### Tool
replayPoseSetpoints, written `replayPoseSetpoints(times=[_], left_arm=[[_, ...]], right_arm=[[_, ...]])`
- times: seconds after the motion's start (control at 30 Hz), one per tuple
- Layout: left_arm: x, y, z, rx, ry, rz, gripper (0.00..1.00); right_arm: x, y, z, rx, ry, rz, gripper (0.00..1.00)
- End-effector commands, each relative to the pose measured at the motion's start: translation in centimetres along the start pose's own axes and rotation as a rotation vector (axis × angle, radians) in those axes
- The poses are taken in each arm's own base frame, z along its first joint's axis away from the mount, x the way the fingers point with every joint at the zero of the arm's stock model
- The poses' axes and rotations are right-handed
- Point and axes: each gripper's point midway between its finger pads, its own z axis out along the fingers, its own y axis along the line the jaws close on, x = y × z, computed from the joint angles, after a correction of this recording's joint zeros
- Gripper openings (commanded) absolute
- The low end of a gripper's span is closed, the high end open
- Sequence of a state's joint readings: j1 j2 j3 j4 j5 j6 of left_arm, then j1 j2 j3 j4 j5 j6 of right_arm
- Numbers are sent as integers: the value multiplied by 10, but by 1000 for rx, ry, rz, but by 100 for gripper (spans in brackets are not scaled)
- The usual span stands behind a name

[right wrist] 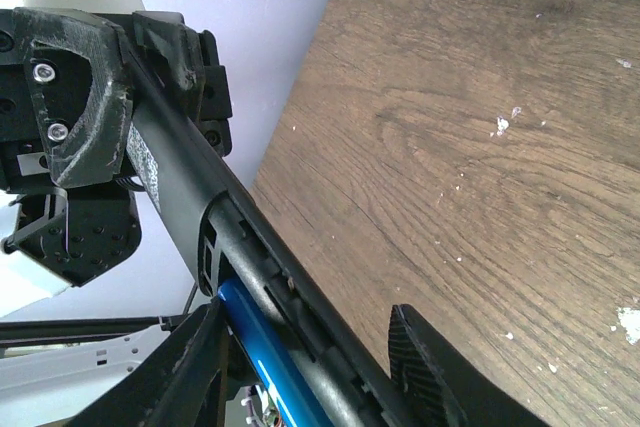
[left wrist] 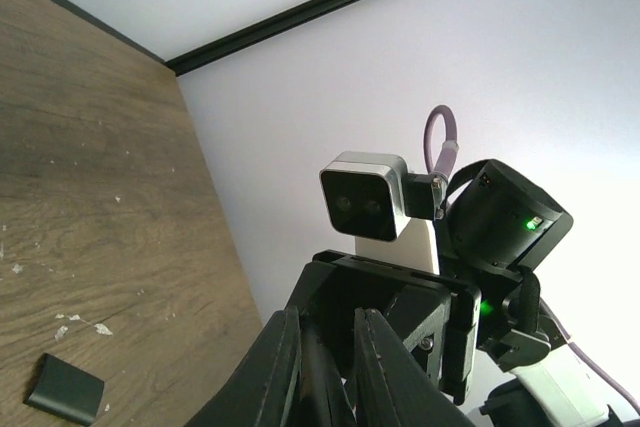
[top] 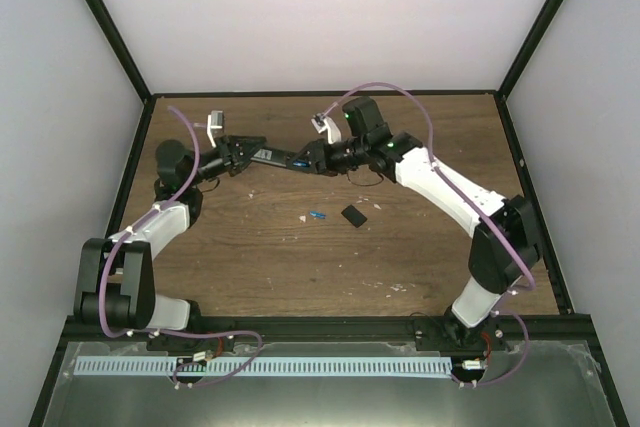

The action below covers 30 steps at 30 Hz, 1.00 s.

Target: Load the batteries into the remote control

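One battery beside remote, within right pincer

Batteries: two, I think. A blue battery sits by my right claw, and a loose battery is only a speck from above.
Remote control: one.
Cover piece: one.
Claws: two, counting my left claw.

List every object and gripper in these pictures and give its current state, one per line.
remote: held above the table, cover off.
left gripper: shut on remote.
right gripper: jaws apart around remote and first battery; grip unclear.
first battery: lying along remote.
second battery: loose on table.
cover: lying on table.
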<state>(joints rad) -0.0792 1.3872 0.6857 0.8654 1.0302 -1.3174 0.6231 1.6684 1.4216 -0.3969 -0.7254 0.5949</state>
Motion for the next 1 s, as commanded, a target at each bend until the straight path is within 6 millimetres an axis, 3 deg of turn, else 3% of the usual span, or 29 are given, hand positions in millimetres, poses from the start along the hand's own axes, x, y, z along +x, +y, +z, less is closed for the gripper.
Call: replayPoseSetpoints(times=[0.0, 0.67, 0.97], left_arm=[[-10, -36, -1, 82, -31, 98, 0], [-10, -34, -1, 81, -21, 101, 0], [-9, -33, -1, 81, -18, 104, 0]], right_arm=[[6, -6, -8, 30, 1, 9, 37], [-8, -7, -27, 29, -58, 11, 38], [-11, 5, -32, -43, -62, 13, 38]])
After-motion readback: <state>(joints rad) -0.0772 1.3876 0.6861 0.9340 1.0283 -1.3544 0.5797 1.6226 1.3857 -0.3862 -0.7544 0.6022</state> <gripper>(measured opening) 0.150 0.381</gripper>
